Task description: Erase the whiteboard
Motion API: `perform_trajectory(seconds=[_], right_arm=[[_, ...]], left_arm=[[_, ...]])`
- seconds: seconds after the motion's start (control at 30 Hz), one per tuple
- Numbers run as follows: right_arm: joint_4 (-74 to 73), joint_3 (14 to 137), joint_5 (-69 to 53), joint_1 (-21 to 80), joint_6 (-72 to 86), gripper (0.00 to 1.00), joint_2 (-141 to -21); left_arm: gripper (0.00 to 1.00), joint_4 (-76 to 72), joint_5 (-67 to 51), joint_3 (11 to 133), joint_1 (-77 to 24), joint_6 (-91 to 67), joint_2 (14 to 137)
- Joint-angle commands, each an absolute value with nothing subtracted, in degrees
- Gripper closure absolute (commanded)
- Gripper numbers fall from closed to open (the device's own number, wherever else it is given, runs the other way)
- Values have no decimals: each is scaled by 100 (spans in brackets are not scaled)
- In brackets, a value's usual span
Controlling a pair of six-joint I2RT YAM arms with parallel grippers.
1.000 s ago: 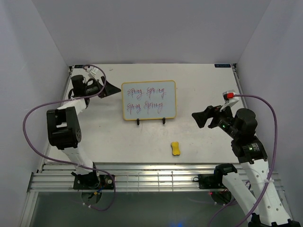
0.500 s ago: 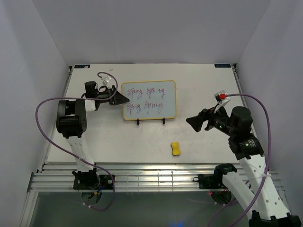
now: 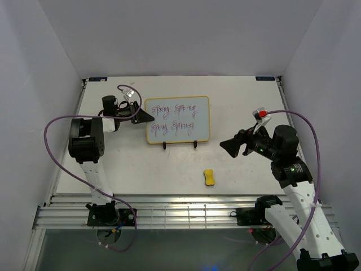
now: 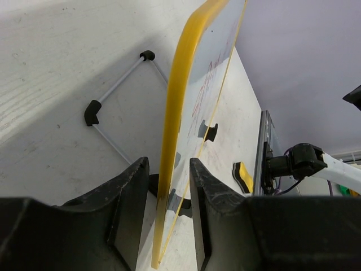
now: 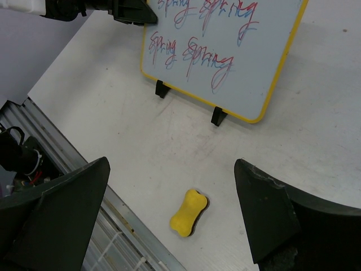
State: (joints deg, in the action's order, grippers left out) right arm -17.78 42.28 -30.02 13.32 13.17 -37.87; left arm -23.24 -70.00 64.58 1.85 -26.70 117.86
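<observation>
The whiteboard (image 3: 177, 119) stands tilted on its stand mid-table, purple-red "Spring" handwriting across its face (image 5: 225, 39). My left gripper (image 3: 145, 116) straddles the board's left edge. In the left wrist view the yellow frame (image 4: 175, 113) runs between the two fingers of my left gripper (image 4: 168, 164), with a narrow gap on each side. My right gripper (image 3: 227, 145) hovers open to the right of the board. In the right wrist view its fingers (image 5: 171, 164) spread wide above the table, with the yellow eraser (image 5: 189, 212) below and between them.
The eraser (image 3: 209, 177) lies flat in front of the board, near the table's front edge. The grey wire stand (image 4: 115, 113) props the board from behind, its black feet (image 3: 164, 145) in front. A metal rail (image 3: 186, 212) borders the near edge.
My left gripper moved a short way to the board's left edge and its jaws narrowed around the frame. My right gripper shifted a little left and opened slightly wider.
</observation>
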Motion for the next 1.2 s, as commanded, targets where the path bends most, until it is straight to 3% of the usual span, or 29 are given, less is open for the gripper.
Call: perform_trajectory(seconds=[0.0, 0.23, 0.33, 0.53, 0.67, 0.7, 1.17], right_arm=[[-1529, 4228, -3103, 1371, 1336, 3, -3753], [-1538, 4228, -3085, 1371, 1318, 2, -3744], [-1547, 4228, -3085, 1371, 1318, 2, -3735], [-1591, 4219, -3050, 1371, 1318, 2, -3718], [-1626, 4219, -3024, 1371, 1275, 2, -3709], [-1617, 4219, -2997, 1371, 1274, 2, -3718], [-1679, 4192, -2734, 1371, 1362, 0, -3744]], left_arm=[[55, -2566, -7242, 6609, 167, -2689, 11821], [58, -2628, -7242, 6592, 141, -2742, 11856], [69, -2663, -7242, 6592, 114, -2768, 11883], [71, -2751, -7251, 6566, 88, -2821, 11935], [89, -2812, -7251, 6530, 88, -2865, 11918], [100, -2847, -7260, 6522, 88, -2883, 11883], [100, -3120, -6812, 6556, 88, -3234, 10936]])
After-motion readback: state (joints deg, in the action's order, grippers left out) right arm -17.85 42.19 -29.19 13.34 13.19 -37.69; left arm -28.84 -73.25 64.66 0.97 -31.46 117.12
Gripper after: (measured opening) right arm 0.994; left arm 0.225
